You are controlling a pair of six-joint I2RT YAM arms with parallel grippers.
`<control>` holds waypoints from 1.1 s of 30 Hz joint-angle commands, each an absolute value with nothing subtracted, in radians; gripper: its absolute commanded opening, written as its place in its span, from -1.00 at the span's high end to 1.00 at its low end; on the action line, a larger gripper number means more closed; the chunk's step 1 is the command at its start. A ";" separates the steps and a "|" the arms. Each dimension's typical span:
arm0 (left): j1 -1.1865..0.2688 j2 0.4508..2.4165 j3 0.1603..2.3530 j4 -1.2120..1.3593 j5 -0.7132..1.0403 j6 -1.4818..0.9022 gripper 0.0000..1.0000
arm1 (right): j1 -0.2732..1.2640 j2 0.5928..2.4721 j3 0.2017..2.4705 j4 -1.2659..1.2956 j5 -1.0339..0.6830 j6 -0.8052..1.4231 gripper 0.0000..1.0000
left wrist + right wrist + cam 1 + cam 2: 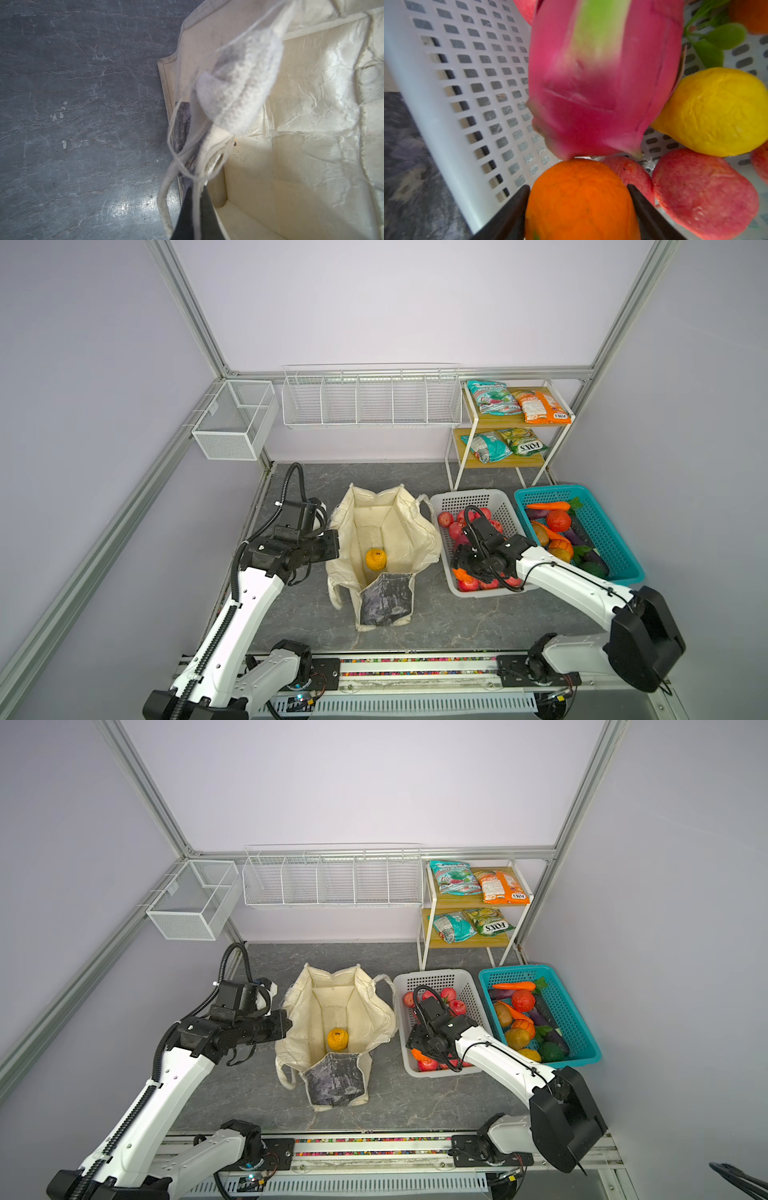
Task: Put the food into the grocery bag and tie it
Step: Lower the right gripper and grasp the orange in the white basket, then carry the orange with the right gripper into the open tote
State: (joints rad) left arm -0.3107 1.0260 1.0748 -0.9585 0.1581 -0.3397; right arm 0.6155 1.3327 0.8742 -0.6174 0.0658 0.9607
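Straddling a dimpled large orange (pixel 581 203) sits the right end effector (pixel 578 188), left end effector (pixel 195 193) closed beside grocery bag (pixel 301 99)

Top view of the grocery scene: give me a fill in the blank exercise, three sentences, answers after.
The grocery bag holds just ____ bumpy fruit.
The right gripper straddles the round ____.
The orange snack packet sits on the shelf's ____ tier.
Missing words: one; orange; top.
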 commanded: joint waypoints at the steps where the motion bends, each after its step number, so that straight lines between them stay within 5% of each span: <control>1: -0.317 1.015 1.069 -0.989 0.170 -0.341 1.00 | 0.611 1.291 0.857 -0.665 0.078 0.957 -0.31; 21: -0.318 1.022 1.081 -0.986 0.178 -0.344 1.00 | 0.609 1.112 1.026 -0.875 0.208 0.862 -0.29; 33: -0.318 1.042 1.100 -0.956 0.213 -0.347 1.00 | 0.650 1.176 1.331 -0.831 0.098 0.701 -0.18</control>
